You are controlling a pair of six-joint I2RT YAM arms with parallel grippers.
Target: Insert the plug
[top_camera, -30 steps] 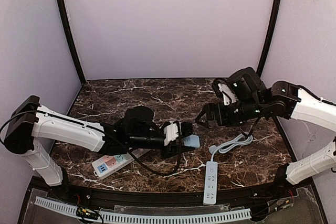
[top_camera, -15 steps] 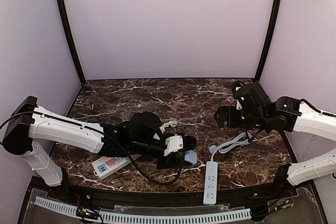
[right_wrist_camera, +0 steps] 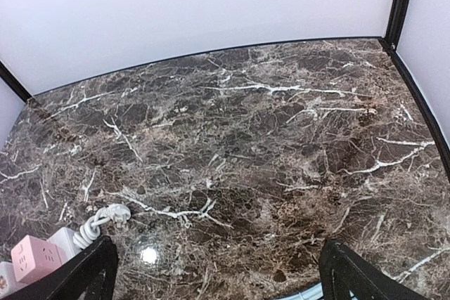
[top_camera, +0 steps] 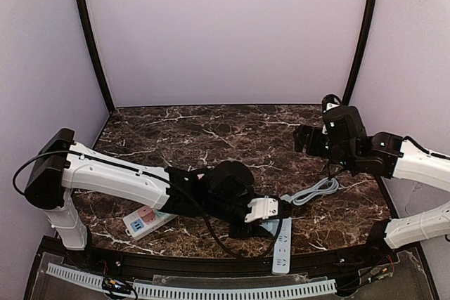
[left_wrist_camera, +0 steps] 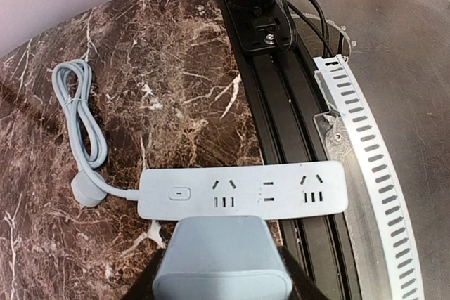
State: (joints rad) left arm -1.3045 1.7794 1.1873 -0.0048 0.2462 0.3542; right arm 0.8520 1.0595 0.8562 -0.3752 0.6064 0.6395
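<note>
My left gripper (top_camera: 266, 223) is shut on a pale blue-grey plug adapter (left_wrist_camera: 221, 259), held just above the near side of a white power strip (left_wrist_camera: 242, 189). The strip lies at the table's front edge (top_camera: 283, 242), its sockets facing up, with its grey coiled cable (left_wrist_camera: 79, 114) and plug trailing off to one side. My right gripper (top_camera: 304, 138) is open and empty, raised over the right rear of the table; its fingertips (right_wrist_camera: 351, 272) frame bare marble.
A second white power strip with pink cube sockets (top_camera: 148, 219) lies at the front left, also in the right wrist view (right_wrist_camera: 31, 258) with a white bundled cord (right_wrist_camera: 102, 219). A black rail (left_wrist_camera: 281, 110) and white slotted cable duct (left_wrist_camera: 373, 166) run along the table's front edge.
My left arm has swung right and forward with the adapter, from mid-table to over the white strip. My right arm has pulled back toward the right rear.
</note>
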